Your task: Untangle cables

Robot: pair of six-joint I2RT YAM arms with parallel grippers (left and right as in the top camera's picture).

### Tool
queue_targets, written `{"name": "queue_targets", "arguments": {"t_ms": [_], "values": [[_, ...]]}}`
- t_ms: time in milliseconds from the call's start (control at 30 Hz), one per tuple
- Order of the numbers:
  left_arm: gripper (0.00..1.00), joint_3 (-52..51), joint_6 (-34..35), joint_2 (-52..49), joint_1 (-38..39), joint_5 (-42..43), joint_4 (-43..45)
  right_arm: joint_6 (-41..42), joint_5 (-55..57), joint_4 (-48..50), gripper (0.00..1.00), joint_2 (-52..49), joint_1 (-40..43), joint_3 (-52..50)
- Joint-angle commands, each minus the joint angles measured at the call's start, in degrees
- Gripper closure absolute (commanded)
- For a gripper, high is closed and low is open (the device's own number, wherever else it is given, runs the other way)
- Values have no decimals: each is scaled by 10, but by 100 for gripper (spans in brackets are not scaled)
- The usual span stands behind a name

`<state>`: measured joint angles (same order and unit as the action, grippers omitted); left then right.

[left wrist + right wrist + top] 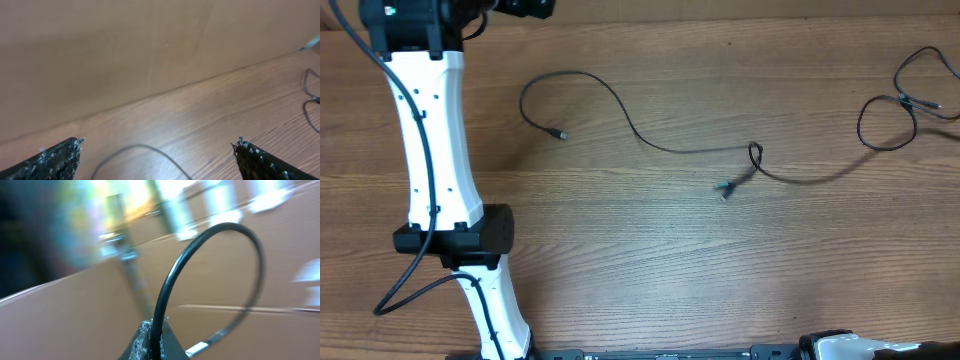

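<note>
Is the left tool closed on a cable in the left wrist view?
No, the left tool is wide open, and the cable lies untouched on the table beneath it.

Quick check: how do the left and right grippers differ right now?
The left gripper is open, jaws wide apart and empty; the right gripper is shut on a black cable. Below the left gripper a loose cable loop lies flat on the table; the right gripper's cable arcs up from its tips. Both have dark, rough-looking fingertips.
</note>
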<state>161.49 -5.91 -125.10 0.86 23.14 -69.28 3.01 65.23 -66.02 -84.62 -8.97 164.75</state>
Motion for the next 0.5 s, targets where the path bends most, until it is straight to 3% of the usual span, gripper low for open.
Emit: {"name": "queue_targets", "arguments": {"t_ms": [0,67,167,467], "values": [[0,-2,13,-3,26,11,31,-71,215,-2,96,-17,2,-5],[1,-2,13,-3,35,11,48,-70,243,2,96,-16,2,-5],[0,-2,14,-3,50,11,70,-70,201,3,96,-14,1,-5],[0,-2,33,-3,68,11,84,18,-285,-124,96,-49,1,-5]]}}
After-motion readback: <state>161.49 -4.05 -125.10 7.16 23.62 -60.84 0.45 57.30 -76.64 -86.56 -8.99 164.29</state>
